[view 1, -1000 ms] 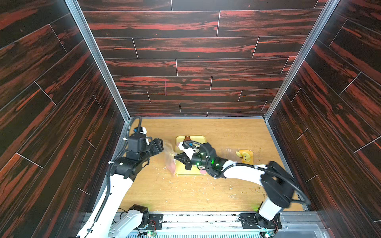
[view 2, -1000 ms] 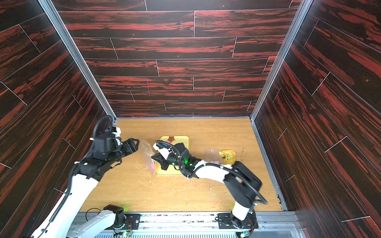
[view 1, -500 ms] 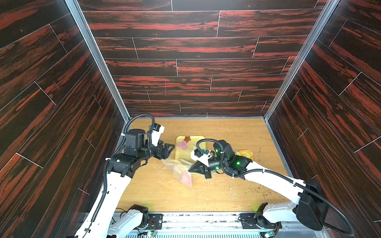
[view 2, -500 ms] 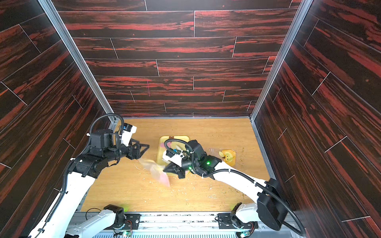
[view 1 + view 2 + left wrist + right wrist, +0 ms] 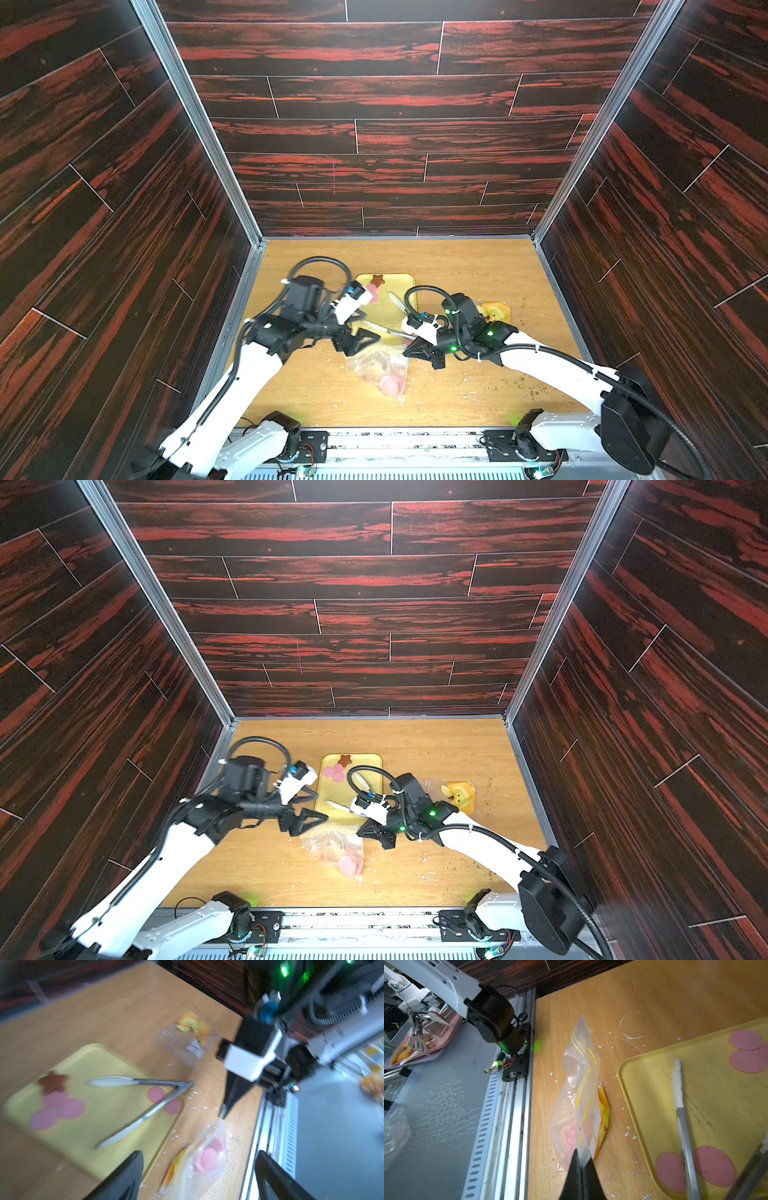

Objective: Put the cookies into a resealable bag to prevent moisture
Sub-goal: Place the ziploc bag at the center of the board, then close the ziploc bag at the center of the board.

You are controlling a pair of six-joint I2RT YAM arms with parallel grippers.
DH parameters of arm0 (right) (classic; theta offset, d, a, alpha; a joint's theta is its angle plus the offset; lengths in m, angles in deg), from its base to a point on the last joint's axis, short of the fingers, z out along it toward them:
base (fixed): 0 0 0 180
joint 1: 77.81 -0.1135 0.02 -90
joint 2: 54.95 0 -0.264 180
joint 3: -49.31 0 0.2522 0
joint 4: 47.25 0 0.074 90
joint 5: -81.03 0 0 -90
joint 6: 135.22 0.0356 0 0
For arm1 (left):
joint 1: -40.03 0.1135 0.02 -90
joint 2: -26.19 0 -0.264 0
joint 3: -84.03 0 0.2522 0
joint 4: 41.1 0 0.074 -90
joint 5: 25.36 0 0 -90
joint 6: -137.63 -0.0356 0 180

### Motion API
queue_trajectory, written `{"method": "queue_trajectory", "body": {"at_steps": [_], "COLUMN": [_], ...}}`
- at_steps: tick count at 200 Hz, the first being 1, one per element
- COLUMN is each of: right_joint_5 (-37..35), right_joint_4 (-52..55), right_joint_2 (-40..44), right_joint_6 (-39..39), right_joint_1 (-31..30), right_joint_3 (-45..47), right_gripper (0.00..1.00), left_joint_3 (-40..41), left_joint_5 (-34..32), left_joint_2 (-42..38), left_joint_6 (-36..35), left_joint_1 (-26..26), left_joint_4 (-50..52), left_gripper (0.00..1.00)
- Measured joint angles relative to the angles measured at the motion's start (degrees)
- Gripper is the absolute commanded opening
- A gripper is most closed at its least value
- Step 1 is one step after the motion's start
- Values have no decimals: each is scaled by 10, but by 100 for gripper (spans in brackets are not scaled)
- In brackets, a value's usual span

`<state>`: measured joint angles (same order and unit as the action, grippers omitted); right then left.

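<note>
A clear resealable bag (image 5: 376, 365) (image 5: 332, 841) hangs over the wooden table in front of the yellow tray (image 5: 405, 279) (image 5: 372, 759). Pink cookies (image 5: 390, 384) (image 5: 209, 1157) show through it. My right gripper (image 5: 581, 1153) (image 5: 409, 353) is shut on one top corner of the bag (image 5: 581, 1088). My left gripper (image 5: 198, 1159) (image 5: 357, 338) is open, its fingers wide apart over the bag's other end and clamping nothing. On the tray lie more pink cookies (image 5: 60, 1107) (image 5: 714, 1165) (image 5: 333, 773) and a brown star cookie (image 5: 53, 1082) (image 5: 377, 279).
Metal tongs (image 5: 145, 1084) (image 5: 681, 1115) lie open on the tray. A second clear bag with a yellow cartoon print (image 5: 494, 311) (image 5: 459, 798) sits to the right of the tray. White crumbs dot the table. Dark walls enclose three sides; the rail (image 5: 508, 1105) runs along the front.
The bag has come away from the tray's left side and down over the table in front of it. My left gripper has opened wider; the right arm has drawn back, still gripping the bag.
</note>
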<state>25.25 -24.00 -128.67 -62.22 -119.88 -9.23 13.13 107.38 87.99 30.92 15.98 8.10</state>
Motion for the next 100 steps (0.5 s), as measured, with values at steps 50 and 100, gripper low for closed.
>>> {"method": "queue_trajectory", "body": {"at_steps": [50, 100], "right_joint_5": [12, 31], "right_joint_4": [-53, -105], "right_joint_2": [10, 26], "right_joint_6": [-4, -1], "right_joint_1": [8, 14], "right_joint_3": [24, 54], "right_gripper": [3, 3], "left_joint_3": [-36, -76], "left_joint_5": [19, 42], "left_joint_2": [110, 178], "left_joint_6": [-73, -101], "left_joint_1": [-46, -64], "left_joint_4": [33, 44], "left_gripper": [87, 72]}}
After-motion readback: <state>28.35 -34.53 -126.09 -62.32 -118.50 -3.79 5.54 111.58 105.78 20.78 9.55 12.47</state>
